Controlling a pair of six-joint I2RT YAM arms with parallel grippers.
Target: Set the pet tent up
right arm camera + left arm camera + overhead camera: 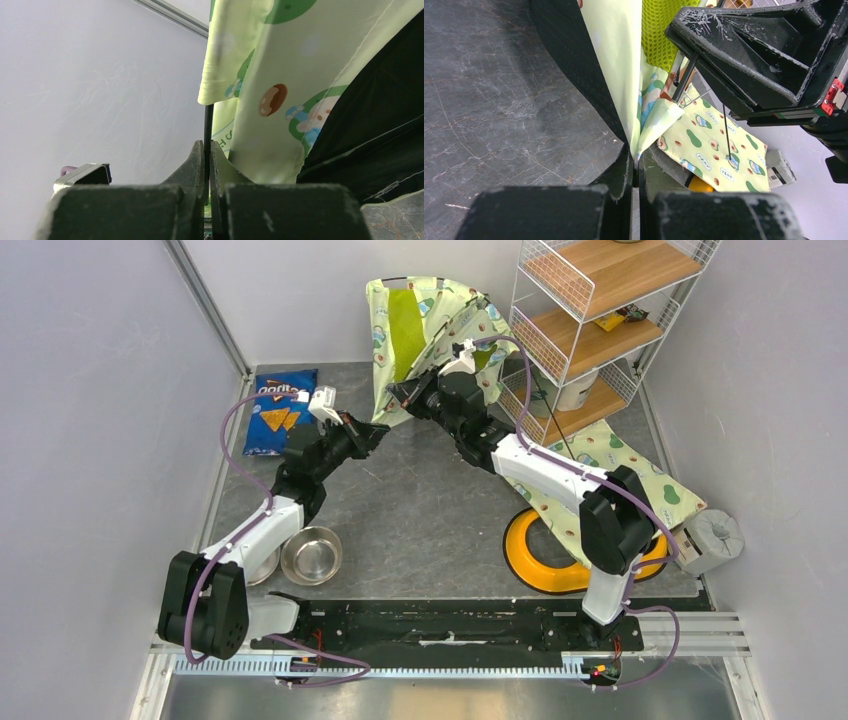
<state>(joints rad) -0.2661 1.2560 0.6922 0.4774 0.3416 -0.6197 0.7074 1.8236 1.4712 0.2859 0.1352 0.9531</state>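
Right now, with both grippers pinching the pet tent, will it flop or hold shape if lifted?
Probably floppy: the pet tent sags in folds between the left gripper and right gripper. Likely light, since fingertip pinches hold it up. Its thin pole may flex.

Bright even overhead light, soft faint shadows on the bench (420,510), pet tent (611,60) print crisp in wrist views, left tool (634,159) and right tool (207,149) dark, slightly soft up close
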